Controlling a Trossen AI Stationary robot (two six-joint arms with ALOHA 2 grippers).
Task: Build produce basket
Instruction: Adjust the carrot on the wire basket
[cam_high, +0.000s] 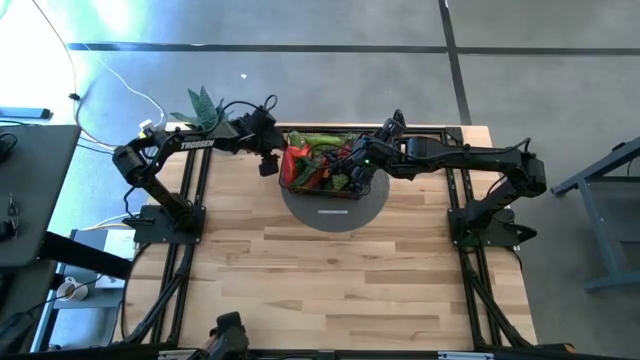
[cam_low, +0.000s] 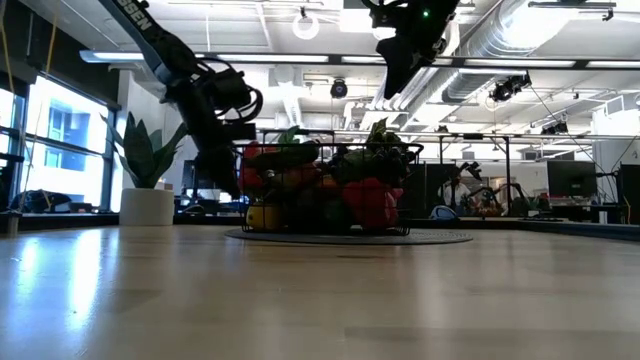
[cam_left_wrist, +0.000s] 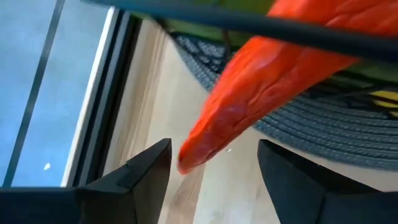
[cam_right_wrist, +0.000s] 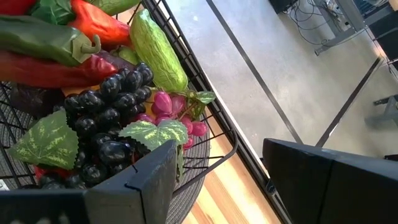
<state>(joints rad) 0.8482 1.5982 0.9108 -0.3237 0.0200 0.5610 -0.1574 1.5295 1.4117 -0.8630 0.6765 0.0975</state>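
wooden worktop, basket brimming: your left gripper gapes around an orange-red pepper's tip, not clenched; right gripper, released, hangs over dark grapes. light, slick plastic; pinch the pepper mid-body.

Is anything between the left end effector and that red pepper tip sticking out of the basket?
Nothing visible. In the left wrist view the red pepper tip pokes out under the basket's wire, between the open fingers of the left end effector, with only bare table and the grey mat behind.
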